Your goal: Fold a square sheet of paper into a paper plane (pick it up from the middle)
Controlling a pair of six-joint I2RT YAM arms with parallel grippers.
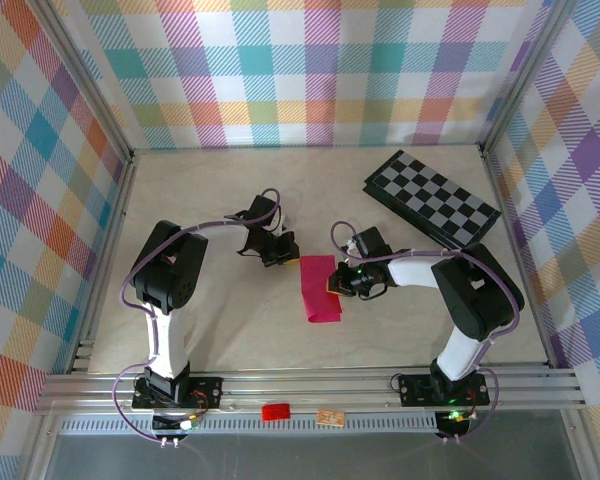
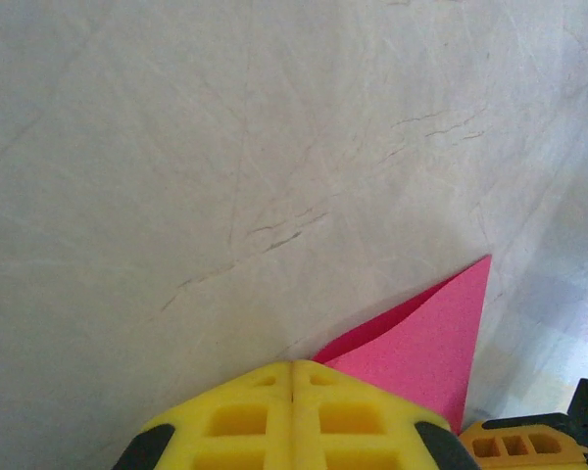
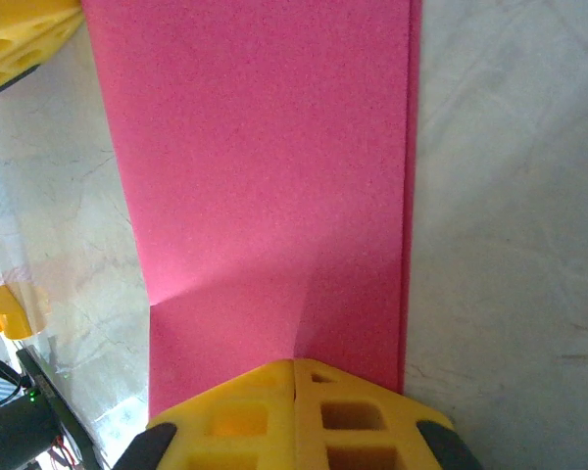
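The square sheet of paper [image 1: 318, 290] is magenta-pink and lies on the table folded into a long strip, its layered edge [image 3: 410, 196] on the right in the right wrist view. My right gripper [image 1: 332, 282] is shut, its yellow tips [image 3: 294, 364] pinching the strip's right side, where a small crease runs out from them. My left gripper [image 1: 280, 248] is shut too, tips [image 2: 294, 364] down at the strip's far left corner [image 2: 426, 338], which lifts a little off the table. Nothing shows between the left fingers.
A black-and-grey checkerboard [image 1: 432, 198] lies at the back right. A small red tag [image 1: 275, 411] and a tan piece [image 1: 329, 417] sit on the front rail. Plaid walls close in the table on three sides.
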